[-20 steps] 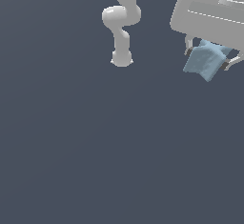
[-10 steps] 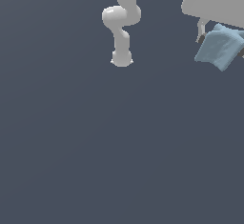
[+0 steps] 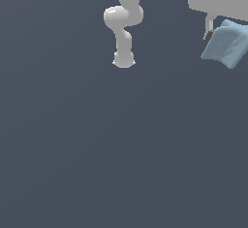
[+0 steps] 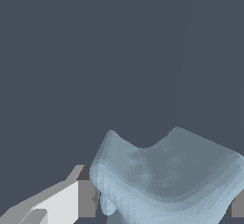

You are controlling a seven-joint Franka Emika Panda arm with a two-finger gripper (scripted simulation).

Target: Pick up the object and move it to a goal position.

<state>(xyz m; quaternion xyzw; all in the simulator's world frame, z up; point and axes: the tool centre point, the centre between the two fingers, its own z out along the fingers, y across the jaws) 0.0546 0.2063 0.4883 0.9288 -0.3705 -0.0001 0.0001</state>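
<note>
Aloft, tool clamped on pale-blue object near exterior view's right edge, above open floor.

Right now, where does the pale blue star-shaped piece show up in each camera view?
Exterior view: the pale blue piece hangs at the upper right edge, just under the white gripper.
Wrist view: it fills the lower right, close to the lens.
Shared landmark: the jaws that hold the piece, one finger showing beside it in the wrist view.

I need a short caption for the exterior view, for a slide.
White gripper holding the pale-blue star-shaped object aloft near the exterior view's upper right, above a plain grey floor.
</note>
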